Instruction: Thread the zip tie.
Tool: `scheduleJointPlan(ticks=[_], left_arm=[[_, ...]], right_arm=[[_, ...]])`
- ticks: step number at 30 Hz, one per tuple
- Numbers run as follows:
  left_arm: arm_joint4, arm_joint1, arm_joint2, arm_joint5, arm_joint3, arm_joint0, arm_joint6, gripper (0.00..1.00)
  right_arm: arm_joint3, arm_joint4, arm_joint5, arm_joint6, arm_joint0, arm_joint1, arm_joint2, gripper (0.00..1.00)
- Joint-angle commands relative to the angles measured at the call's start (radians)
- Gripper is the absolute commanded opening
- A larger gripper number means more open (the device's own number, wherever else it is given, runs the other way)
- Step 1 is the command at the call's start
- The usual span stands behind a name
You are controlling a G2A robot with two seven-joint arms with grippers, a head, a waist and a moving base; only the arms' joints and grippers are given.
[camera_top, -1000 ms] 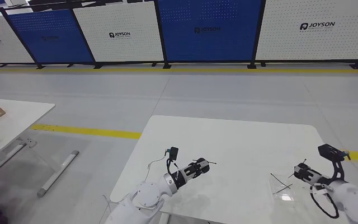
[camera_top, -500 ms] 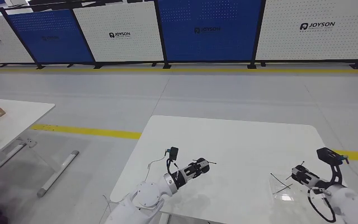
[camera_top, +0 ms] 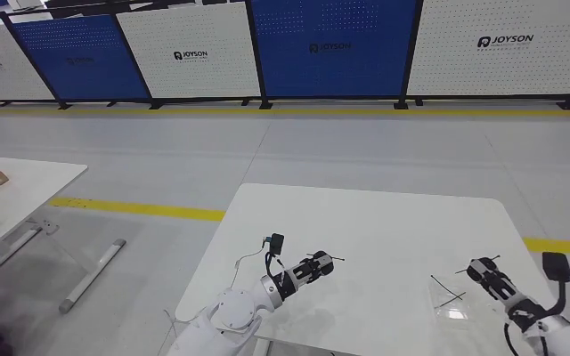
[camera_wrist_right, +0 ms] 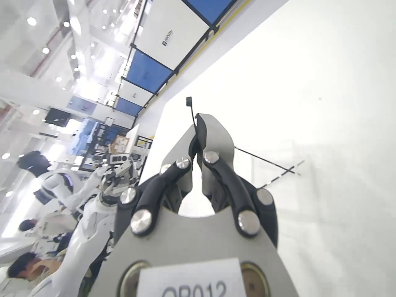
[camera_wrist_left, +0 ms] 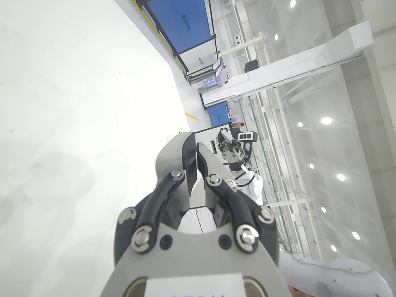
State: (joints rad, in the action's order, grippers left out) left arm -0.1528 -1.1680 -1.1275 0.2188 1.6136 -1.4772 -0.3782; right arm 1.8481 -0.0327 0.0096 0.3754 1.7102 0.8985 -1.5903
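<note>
**Top view.** The left pincer point(camera_top: 322, 261) is found over the worktop point(camera_top: 374, 222), unmoved across the last second. The right pincer point(camera_top: 482, 267) is held well apart from it. Its wrist has been turned in that time, while its tips have shifted only slightly. Two loose ties point(camera_top: 448, 292) are left crossed on the worktop just beside the right pincer, on the side facing the left pincer. It is judged that a tie has been taken up and is being turned for presentation. No threading has been started.

**Left wrist view.** The left pincer's fingers point(camera_wrist_left: 173, 156) are drawn together to a narrow slit. Nothing gripped can be made out between them, so whether anything is held cannot be told.

**Right wrist view.** The right pincer is clamped on a black zip tie point(camera_wrist_right: 192, 113). The tie's square head is carried just past the tips, and its tail is hidden behind the fingers. The loose ties are seen beyond the tips and off to one side, flat on the worktop.

**Markings.** A printed logo is borne by each of the panels point(camera_top: 334, 49) far beyond both pincers. A white label point(camera_wrist_right: 188, 278) with partly cut-off characters is fixed to the right pincer's body. Neither is transcribed here.
</note>
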Motion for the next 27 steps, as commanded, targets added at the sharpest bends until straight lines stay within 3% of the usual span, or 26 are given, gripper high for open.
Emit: scheduleJointPlan(ticks=[1,12,20,24,27], left_arm=[[0.000,0.000,0.000,0.000,0.000,0.000,0.000,0.00],[0.010,-0.001,0.006,-0.003,0.005,0.002,0.004,0.00],[0.220,-0.013,0.117,-0.076,0.056,0.050,0.047,0.00],[0.242,-0.022,0.154,-0.109,0.046,0.081,0.067,0.00],[0.242,-0.022,0.154,-0.109,0.046,0.081,0.067,0.00]], right_arm=[[0.005,-0.034,0.017,-0.033,0.000,0.002,0.011,0.00],[0.005,-0.034,0.017,-0.033,0.000,0.002,0.011,0.00],[0.005,-0.034,0.017,-0.033,0.000,0.002,0.011,0.00],[0.005,-0.034,0.017,-0.033,0.000,0.002,0.011,0.00],[0.005,-0.034,0.017,-0.033,0.000,0.002,0.011,0.00]])
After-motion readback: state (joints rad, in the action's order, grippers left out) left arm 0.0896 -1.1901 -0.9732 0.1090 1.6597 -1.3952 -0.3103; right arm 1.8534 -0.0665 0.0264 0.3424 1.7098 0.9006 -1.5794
